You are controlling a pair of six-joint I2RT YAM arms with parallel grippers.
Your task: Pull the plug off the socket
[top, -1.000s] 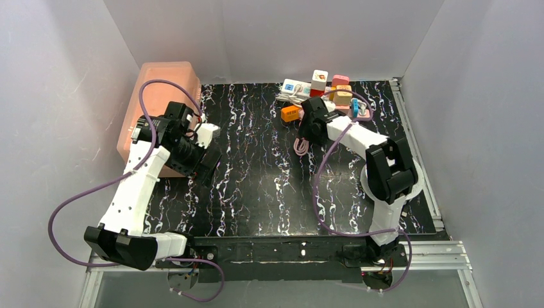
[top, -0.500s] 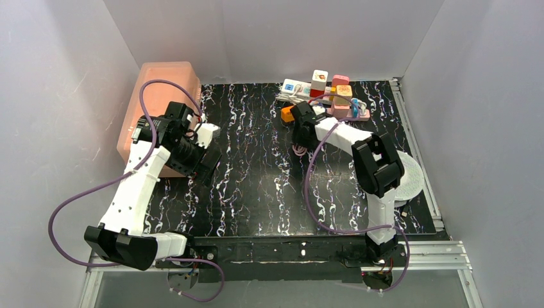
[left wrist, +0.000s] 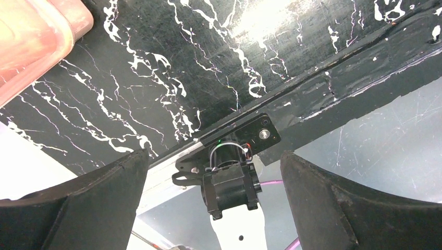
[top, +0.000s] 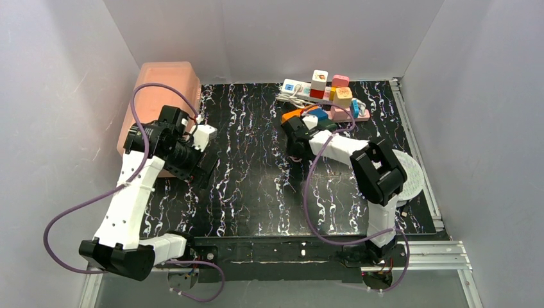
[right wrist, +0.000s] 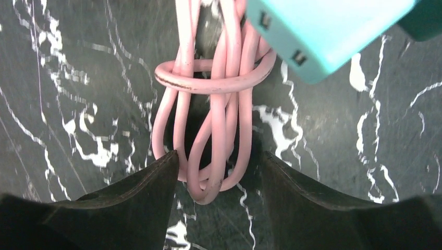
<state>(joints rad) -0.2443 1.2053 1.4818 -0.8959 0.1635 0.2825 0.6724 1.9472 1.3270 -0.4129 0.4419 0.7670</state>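
Note:
The orange socket (top: 293,115) lies at the back middle of the table, partly hidden by my right wrist, with a teal plug (top: 319,114) beside it. In the right wrist view the teal plug (right wrist: 323,31) fills the top right, and the socket's coiled pink cable (right wrist: 213,104) hangs below it. My right gripper (right wrist: 219,156) is open, its fingers on either side of the coil's lower loops. It also shows in the top view (top: 296,142). My left gripper (left wrist: 213,159) is open and empty, held above the table's left side (top: 195,168).
A long white strip (top: 301,88) and a pink strip (top: 349,114) with several coloured plugs lie at the back right. A pink translucent bin (top: 157,96) stands at the back left. A white round plate (top: 410,176) lies at the right.
My right gripper has swung left and nearer, from just right of the pink cable coil to over it. The teal plug has come into view beside the orange socket. The left arm has shifted slightly left.

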